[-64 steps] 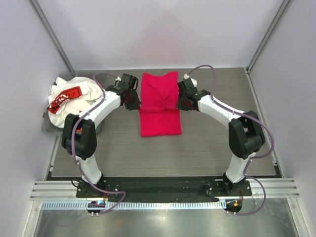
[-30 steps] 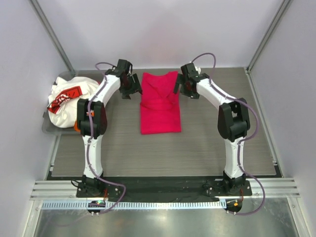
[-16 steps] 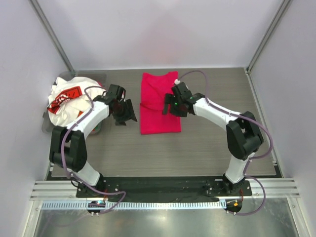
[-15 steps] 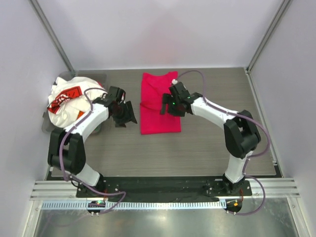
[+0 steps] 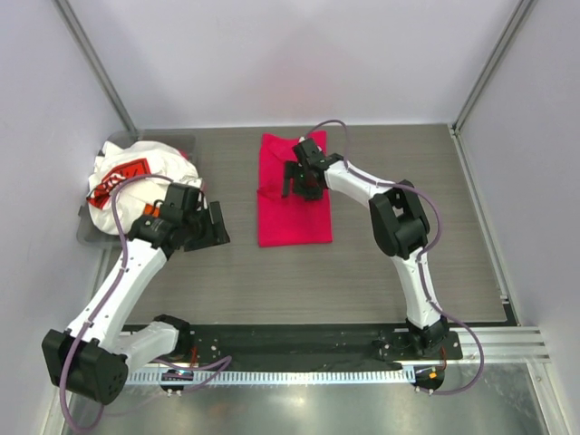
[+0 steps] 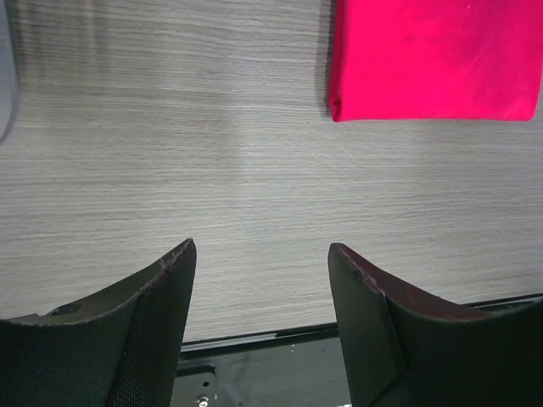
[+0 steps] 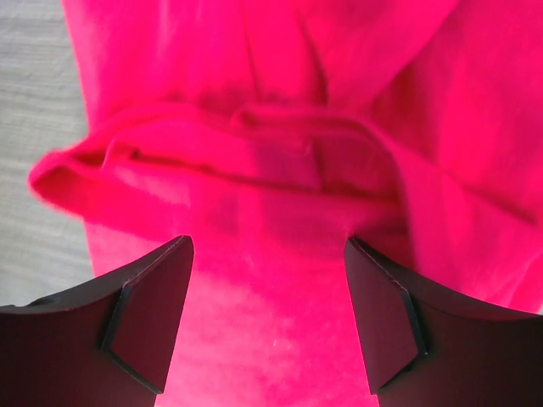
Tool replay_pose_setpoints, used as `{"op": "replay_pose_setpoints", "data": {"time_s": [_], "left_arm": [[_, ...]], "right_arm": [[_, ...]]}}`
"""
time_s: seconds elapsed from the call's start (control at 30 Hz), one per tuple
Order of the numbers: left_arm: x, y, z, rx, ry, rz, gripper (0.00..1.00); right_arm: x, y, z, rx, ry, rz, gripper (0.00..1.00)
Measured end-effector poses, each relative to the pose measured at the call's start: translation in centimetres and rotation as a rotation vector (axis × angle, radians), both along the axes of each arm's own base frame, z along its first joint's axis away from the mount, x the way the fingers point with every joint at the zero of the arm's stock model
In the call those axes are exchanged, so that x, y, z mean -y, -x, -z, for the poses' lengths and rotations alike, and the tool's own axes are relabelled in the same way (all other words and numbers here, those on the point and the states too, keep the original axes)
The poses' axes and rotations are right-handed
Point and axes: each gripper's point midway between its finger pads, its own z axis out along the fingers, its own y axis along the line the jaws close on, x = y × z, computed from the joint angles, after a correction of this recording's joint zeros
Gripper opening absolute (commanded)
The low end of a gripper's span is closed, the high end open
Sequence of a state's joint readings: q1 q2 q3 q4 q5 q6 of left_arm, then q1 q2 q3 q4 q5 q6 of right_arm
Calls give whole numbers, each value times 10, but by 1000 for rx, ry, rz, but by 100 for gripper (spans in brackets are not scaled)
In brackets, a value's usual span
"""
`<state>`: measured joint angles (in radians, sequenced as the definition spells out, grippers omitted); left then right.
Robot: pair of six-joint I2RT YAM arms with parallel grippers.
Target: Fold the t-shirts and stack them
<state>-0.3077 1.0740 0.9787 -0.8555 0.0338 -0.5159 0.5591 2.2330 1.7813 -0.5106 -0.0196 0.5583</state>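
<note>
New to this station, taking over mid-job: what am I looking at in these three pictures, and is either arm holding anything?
Two robot arms are bolted at the near edge of the table. One picture looks down from above and behind them. The other two come from a camera on each wrist, with that arm's two dark fingers at the bottom. On the table lies a partly folded magenta shirt. A crumpled white printed shirt sits in a grey bin at the left. The left fingers are open over bare table near the magenta shirt's corner, holding nothing. The right fingers are open over that shirt's folds, also empty.
</note>
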Motion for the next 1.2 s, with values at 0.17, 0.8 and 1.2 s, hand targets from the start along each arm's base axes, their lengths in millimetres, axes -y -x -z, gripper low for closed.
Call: {"op": "replay_pose_setpoints", "data": {"time_s": [0.17,0.8,1.2], "left_arm": [[-4,5,6,-3,-19,3,64],[-7,8,5,16,-25,8,63],[-11,7,6,24,-44,-8,63]], "right_arm": [[6,-19,-5,4,10,18,78],[37,2,-53,102,174,10,79],[20,33,-26,64,199,-37,81]]}}
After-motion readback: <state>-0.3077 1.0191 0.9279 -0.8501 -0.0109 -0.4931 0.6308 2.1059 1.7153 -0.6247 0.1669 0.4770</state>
